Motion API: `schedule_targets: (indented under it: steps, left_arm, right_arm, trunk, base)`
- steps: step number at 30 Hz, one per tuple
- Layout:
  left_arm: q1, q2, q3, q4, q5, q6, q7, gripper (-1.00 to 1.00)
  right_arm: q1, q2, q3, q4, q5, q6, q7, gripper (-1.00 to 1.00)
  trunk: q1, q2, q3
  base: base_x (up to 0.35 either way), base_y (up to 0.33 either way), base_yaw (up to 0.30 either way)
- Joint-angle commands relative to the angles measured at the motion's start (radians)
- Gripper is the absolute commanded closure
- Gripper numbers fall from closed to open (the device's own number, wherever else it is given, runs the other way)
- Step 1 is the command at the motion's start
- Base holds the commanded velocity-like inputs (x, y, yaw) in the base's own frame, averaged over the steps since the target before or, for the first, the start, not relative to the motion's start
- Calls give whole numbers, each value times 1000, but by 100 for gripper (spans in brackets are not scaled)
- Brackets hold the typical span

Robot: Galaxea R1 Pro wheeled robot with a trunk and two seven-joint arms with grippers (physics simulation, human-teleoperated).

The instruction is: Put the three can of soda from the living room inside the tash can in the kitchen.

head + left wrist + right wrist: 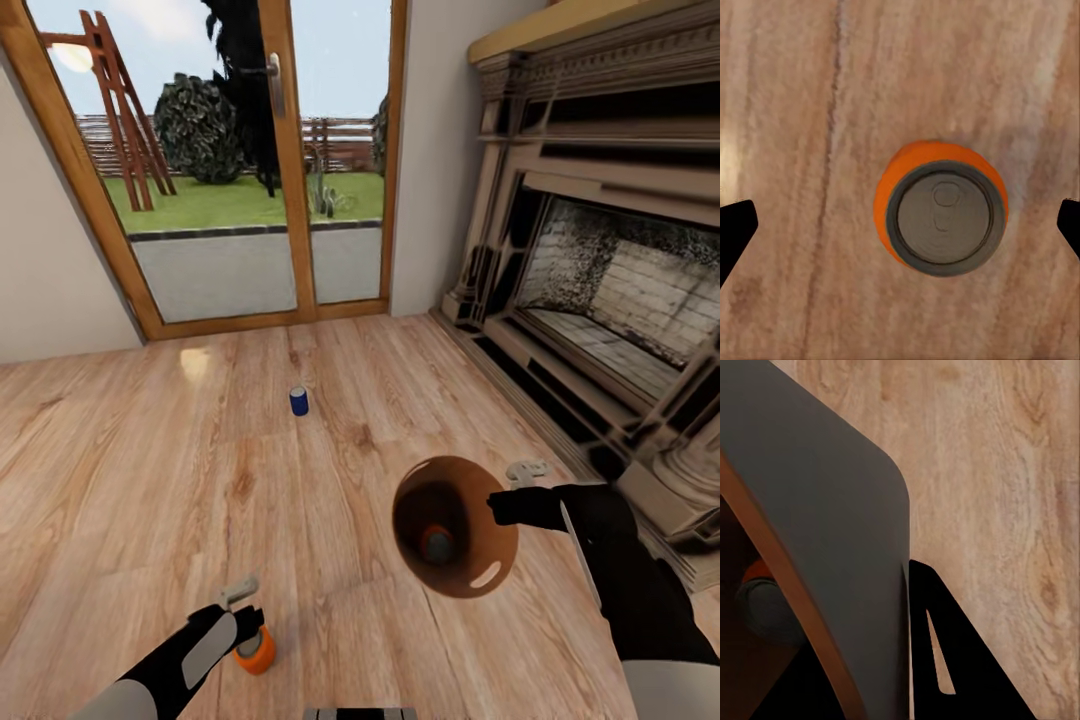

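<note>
The robot stands in the living room, on a pale wood floor [150, 480]. Ahead are glass doors [240, 160] with a wooden frame and a garden behind them. To the right is a brick fireplace [610, 290].

The right gripper [505, 500] holds the bin [455, 527] by its rim, above the floor and tilted, so the head view looks into its round opening. The inside is tan-brown. At the bottom lies one orange can [437, 543] with a grey top. In the right wrist view the outer wall of the bin [832, 547] looks dark grey in shadow, its rim edge is brown, and a small part of the can inside [757, 585] is visible. One black finger [952, 660] lies against the outside of the wall, so the jaws are pinching the bin wall.

The left gripper [243, 610] hangs just over a second orange can [256, 650], which stands upright on the floor near the robot. From the left wrist view this can [941, 216] shows a bright orange body and a grey-silver top with a pull tab. The two black fingertips [735, 229] are at the far sides, well apart from the can, so the jaws are spread wide and touch nothing.

A dark blue can [299, 400] with a silver top stands upright on the floor farther ahead, between the robot and the doors, well apart from both arms.
</note>
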Motion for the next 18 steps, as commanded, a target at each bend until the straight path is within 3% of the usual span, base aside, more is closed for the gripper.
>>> schedule_targets:
  steps: [1, 11, 18]
  left_arm:
    - [-1, -1, 0, 1, -1, 0, 0, -100]
    - [-28, -39, -1, 2, -5, 1, 1, -100]
    - [-34, -39, -1, 2, -5, 2, 1, -100]
  right_arm:
    - [0, 0, 0, -1, -22, 4, 6, 100]
    - [2, 1, 0, -6, -22, 4, 6, 100]
    - [2, -1, -1, -7, -22, 4, 6, 100]
  trunk:
    - [0, 0, -4]
    - [5, -3, -43]
    - [8, -4, -70]
  base:
    - [0, 0, 0]
    - [0, 0, 0]
    - [0, 0, 0]
